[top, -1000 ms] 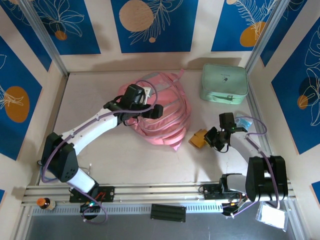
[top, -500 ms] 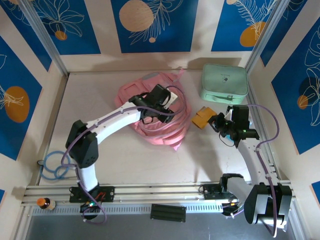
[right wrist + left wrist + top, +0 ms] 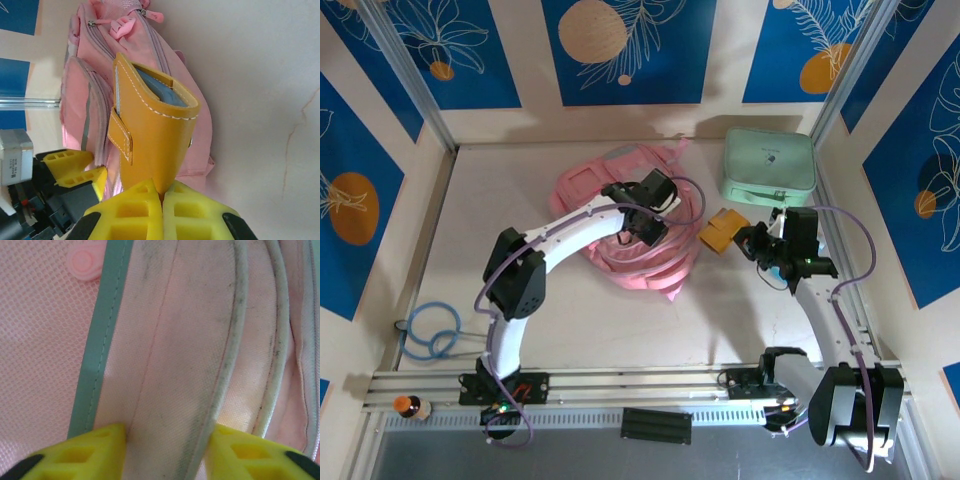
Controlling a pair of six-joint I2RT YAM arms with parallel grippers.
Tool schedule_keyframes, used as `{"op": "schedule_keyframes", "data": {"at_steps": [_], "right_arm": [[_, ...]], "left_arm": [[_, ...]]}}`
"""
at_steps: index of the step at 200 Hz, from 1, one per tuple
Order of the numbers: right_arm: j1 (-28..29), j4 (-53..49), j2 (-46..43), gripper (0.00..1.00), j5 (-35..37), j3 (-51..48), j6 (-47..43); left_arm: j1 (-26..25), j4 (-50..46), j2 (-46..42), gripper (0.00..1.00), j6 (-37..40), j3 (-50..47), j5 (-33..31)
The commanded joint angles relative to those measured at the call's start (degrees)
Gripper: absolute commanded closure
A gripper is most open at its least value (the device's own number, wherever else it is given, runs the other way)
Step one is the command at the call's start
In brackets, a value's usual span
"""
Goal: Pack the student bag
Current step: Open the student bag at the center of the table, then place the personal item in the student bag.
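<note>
Top external view, student bag (image 3: 582, 190) lying mid-table, left gripper (image 3: 642, 225) on it, jaws apart astride a fabric fold, right gripper (image 3: 746, 243) clamped on yellow wallet (image 3: 716, 236) just right of bag

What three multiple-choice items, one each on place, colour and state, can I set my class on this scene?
1. Where is the mint green case? A. far right of the table B. near left edge C. between the arm bases
2. What colour is the wallet? A. purple B. orange-yellow C. black
3. What is the right gripper doing? A. open, empty B. shut on a cable C. shut on the wallet

Answers: 1 A, it stands by the back right corner. 2 B, its leather shows orange-yellow. 3 C, it pinches the wallet's lower edge.
</note>
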Motion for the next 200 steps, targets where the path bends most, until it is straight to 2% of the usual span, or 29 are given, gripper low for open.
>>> {"op": "schedule_keyframes", "data": {"at_steps": [1,34,58,73,109,137,169,200], "right_arm": [[-0.1,2.9,0.6,1.0,-2.7,0.3,1.5],[0.2,3.0,0.7,1.0,-2.9,0.6,1.4],[0.5,3.5,0.8,1.0,-3.0,0.6,1.6],[0.9,4.3,1.0,1.0,-3.6,0.5,1.8],[3.3,7.0,2.9,1.0,-6.3,1.0,2.0],[7.4,9.8,5.2,1.0,-7.3,1.7,2.8],[11.9,11.6,9.0,1.0,-5.6,4.5,5.1],[14.4,11.0,14.8,1.0,-2.5,8.2,9.5]], "left_arm": [[-0.1,-5.1,1.7,0.64,-0.8,3.6,-4.4],[0.1,-4.9,-0.2,0.8,-2.5,5.5,-4.0],[0.7,-4.0,-2.2,0.9,-3.5,5.6,-1.8],[1.2,-3.6,-3.3,1.0,-4.1,5.5,0.7],[2.5,-2.2,-5.4,1.0,-5.6,5.3,7.5],[2.5,0.1,-7.4,1.0,-6.7,5.3,14.8],[2.4,4.2,-9.8,1.0,-8.7,5.2,21.7],[2.5,7.3,-10.5,1.0,-10.4,5.4,24.0]]}}
